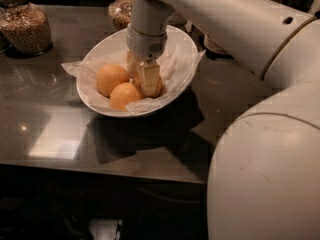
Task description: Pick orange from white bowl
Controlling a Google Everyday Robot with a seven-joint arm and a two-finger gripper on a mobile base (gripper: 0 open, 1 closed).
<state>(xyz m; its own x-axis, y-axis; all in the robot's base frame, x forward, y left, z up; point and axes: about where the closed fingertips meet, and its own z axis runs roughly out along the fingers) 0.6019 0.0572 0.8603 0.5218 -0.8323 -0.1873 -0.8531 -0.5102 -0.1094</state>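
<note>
The white bowl (172, 44), wide and lined with crumpled white paper, stands on the dark counter at mid-view. It holds three fruits. Two deeper-orange fruits lie at the left (111, 78) and front (124, 95). The orange (158, 87) lies to their right, mostly hidden behind the gripper. My gripper (142, 84) reaches straight down into the bowl from the white arm. Its pale fingers (149, 78) straddle the orange and press on it. The orange still rests in the bowl.
A glass jar of grain (26, 26) stands at the back left and another jar (120, 11) behind the bowl. Small white dishes (215, 45) sit behind the arm at the right. The robot's white body (270, 174) fills the right foreground. The counter's front edge (100, 166) runs across below.
</note>
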